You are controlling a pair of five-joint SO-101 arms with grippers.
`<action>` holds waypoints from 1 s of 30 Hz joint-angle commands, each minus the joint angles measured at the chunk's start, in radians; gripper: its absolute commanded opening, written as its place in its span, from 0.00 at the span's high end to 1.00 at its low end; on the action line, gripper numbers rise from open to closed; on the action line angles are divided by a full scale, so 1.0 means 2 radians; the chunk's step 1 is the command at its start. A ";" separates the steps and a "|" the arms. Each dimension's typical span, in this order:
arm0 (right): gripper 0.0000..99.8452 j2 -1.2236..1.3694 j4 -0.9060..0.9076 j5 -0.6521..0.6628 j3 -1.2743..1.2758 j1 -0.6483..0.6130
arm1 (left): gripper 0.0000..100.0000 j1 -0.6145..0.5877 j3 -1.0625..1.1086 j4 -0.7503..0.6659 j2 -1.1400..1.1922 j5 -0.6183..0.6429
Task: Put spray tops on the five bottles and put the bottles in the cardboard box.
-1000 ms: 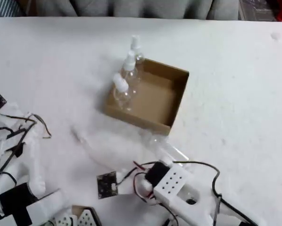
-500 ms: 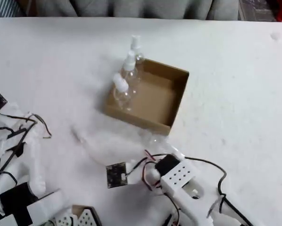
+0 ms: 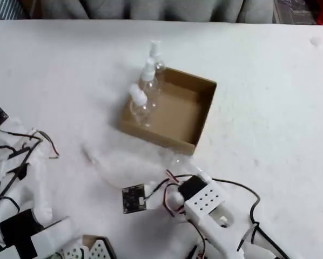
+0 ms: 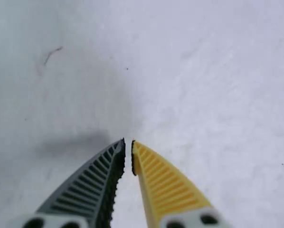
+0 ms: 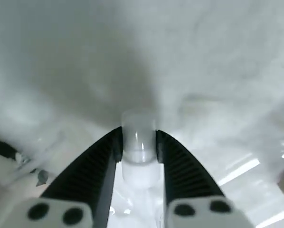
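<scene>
As viewed from above, shows an open brown cardboard box (image 3: 161, 137) at the middle of a white table (image 3: 269, 97), with three clear bottles capped with white spray tops (image 3: 148, 75) upright in a row along its left wall; cannot be told whether inside it or just outside. Shows, just near of the box's near right corner, a fourth clear plastic bottle (image 3: 184, 163) on its side, free of the black ribbed fingers (image 5: 97, 164) of the right gripper (image 5: 138, 135), which pinch a white spray top with a clear cap from both sides. Places the white right arm (image 3: 204, 204), trailing red and black wires (image 3: 167, 194), immediately near of that bottle. Shows the left gripper (image 4: 128, 145) above bare table, grey and yellow fingertips pressed together with nothing between, and the left arm (image 3: 21, 232) at the near left edge among black cables (image 3: 10, 162).
</scene>
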 commanded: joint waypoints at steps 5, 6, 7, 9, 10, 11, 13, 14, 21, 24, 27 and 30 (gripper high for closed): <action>0.98 0.000 0.004 -0.162 -0.103 0.000 | 0.98 0.006 -0.027 0.002 0.003 0.001; 0.98 0.000 0.004 -0.193 -0.120 0.000 | 0.98 0.006 -0.027 0.002 0.003 0.001; 0.98 0.000 0.002 -0.222 -0.134 0.000 | 0.98 0.006 -0.027 0.002 0.003 0.001; 0.98 0.000 -0.011 -0.274 -0.153 -0.008 | 0.98 0.006 -0.027 0.002 0.003 0.001; 0.98 0.000 -0.023 -0.300 -0.158 -0.013 | 0.98 0.006 -0.027 0.002 0.003 0.001; 0.98 0.000 -0.036 -0.321 -0.163 -0.020 | 0.98 0.006 -0.027 0.002 0.003 0.001; 0.98 0.000 -0.059 -0.354 -0.170 -0.035 | 0.98 0.006 -0.027 0.002 0.003 0.001; 0.98 0.000 -0.070 -0.367 -0.173 -0.043 | 0.98 0.006 -0.027 0.002 0.003 0.001; 0.98 0.007 -0.201 -0.502 -0.168 -0.066 | 0.98 0.005 -0.027 0.002 0.003 0.001; 0.98 0.038 -0.270 -0.539 -0.167 -0.068 | 0.98 0.005 -0.027 0.002 0.003 0.001; 0.98 0.092 -0.346 -0.542 -0.176 -0.074 | 0.98 0.005 -0.027 0.002 0.003 0.001; 0.98 0.167 -0.378 -0.542 -0.211 -0.076 | 0.98 0.005 -0.027 0.002 0.003 0.001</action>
